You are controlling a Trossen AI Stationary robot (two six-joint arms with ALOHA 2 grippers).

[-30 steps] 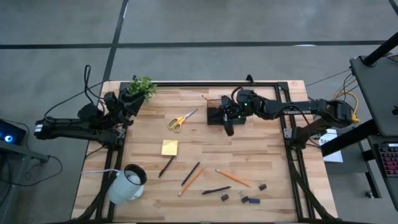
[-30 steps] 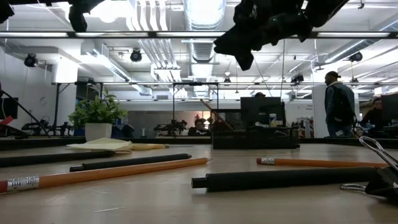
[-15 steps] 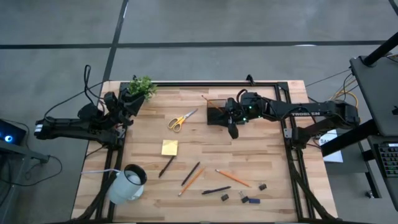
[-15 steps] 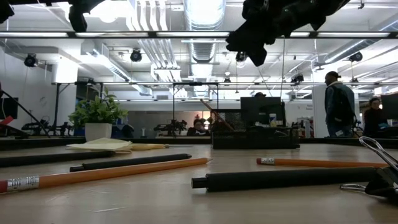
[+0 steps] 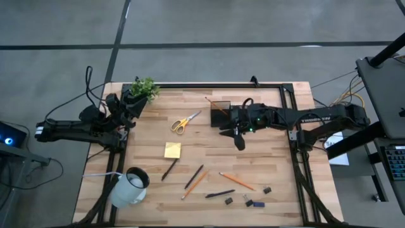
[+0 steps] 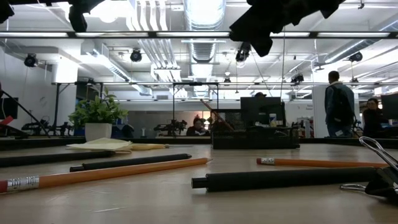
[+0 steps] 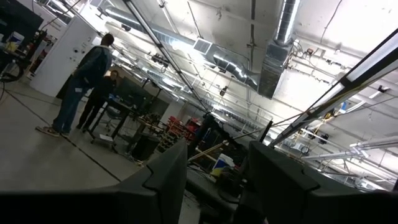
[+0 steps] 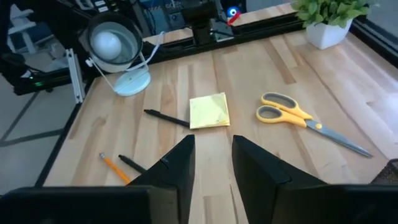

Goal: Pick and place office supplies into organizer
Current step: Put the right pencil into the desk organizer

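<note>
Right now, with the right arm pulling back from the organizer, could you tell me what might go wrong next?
1. A pencil leans out of the organizer at a slant; a pass by the right gripper could knock it out.
2. The scissors lie flat on the wood, so the fingers may slip off.
3. The pen and orange pencil lie nearly touching, so both might get grabbed.

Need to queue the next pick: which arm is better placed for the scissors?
Right, probably. The right gripper hangs open and empty beside the organizer, near the scissors; the left gripper sits parked by the plant.

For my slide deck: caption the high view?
Right gripper hovers beside the organizer; scissors, sticky-note pad await on table.
</note>
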